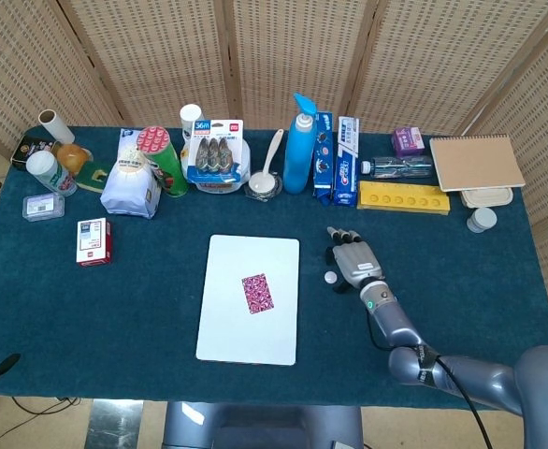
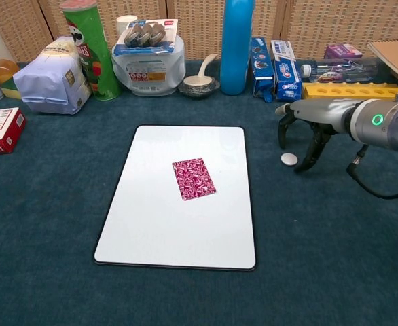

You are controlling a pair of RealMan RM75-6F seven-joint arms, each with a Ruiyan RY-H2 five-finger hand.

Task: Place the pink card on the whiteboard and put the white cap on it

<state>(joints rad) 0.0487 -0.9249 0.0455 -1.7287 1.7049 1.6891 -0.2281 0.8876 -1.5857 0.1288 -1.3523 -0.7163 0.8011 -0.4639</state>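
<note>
The bench (image 1: 87, 309), under a dark teal cloth, stands before wicker screens, with bottles, boxes and a crisp tube lined along its far edge. On it lies the whiteboard (image 2: 151, 224), with the pink card (image 2: 193, 178) already near its middle. The right hand (image 2: 308, 129) hangs over the white cap (image 2: 289, 159), fingers spread and curved downward around it, gripping nothing yet. That cap sits on the cloth just right of the board. It looks small and flat, so closing fingertips could flick it away or snag the cloth. The left hand is just in sight at the far left.
</note>
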